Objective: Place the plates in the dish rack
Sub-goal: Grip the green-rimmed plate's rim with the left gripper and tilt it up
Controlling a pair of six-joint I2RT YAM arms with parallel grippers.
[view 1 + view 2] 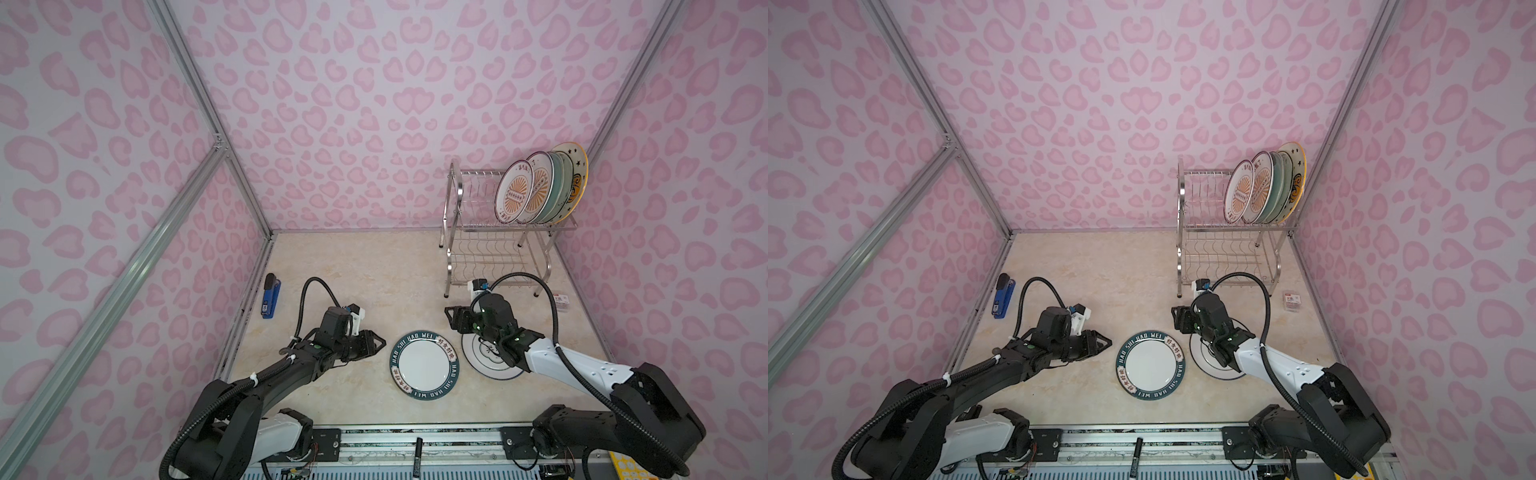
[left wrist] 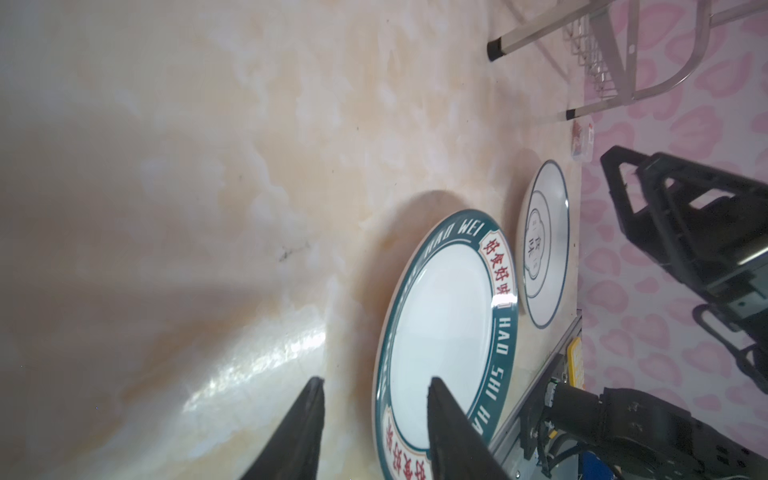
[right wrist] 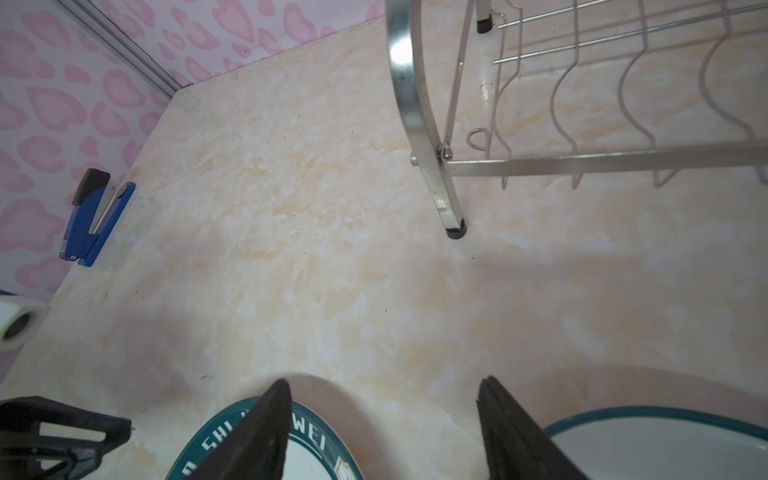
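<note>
Black arms [image 1: 266,376] with white links carry ribbed black cables [image 1: 554,309].

At 4 o'clock on the table [image 1: 353,270], the right arm [image 1: 582,365] covers about half the white plate [image 1: 476,359]. In the rack [image 1: 498,227] at 1 o'clock, the middle plates [image 1: 557,189] show rims only. The box [image 1: 564,301] at 3 o'clock bears a label too small to read. The teal plate [image 3: 320,449] runs off the right wrist frame, perhaps half unseen.
</note>
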